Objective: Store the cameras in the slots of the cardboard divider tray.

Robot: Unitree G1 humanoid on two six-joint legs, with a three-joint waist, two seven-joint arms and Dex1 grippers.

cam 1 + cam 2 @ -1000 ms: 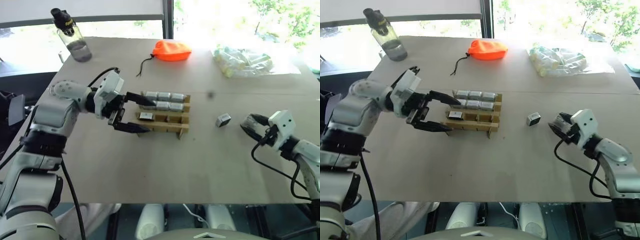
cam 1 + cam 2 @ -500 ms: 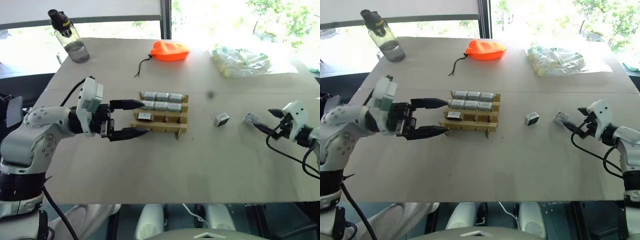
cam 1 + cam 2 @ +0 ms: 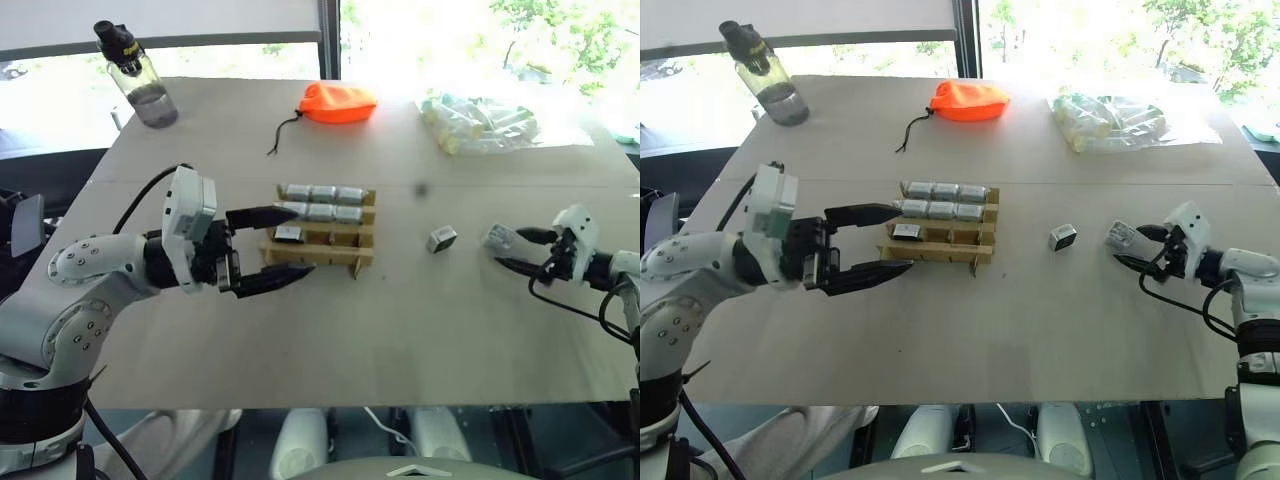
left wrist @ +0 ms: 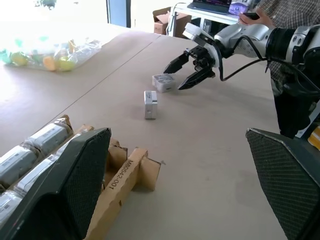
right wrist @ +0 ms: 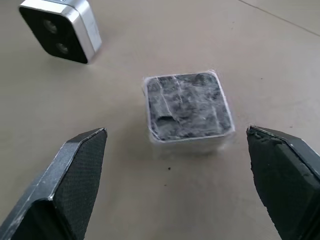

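right wrist view: our right gripper has its fingers spread wide and grips nothing; a wrapped camera lies flat on the table, dead ahead between the two fingers.
second camera: the bare one lies between that one and the tray, apart from both.
tray: six slots filled across the far rows, front row free but for its left slot.
left gripper: spread wide at the tray's end, holding nothing.
nearer arm: the right, we judge; closing straight in should take it.

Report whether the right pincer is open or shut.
Open: the right pincer has its fingers spread either side of a wrapped camera lying on the table, not touching it.
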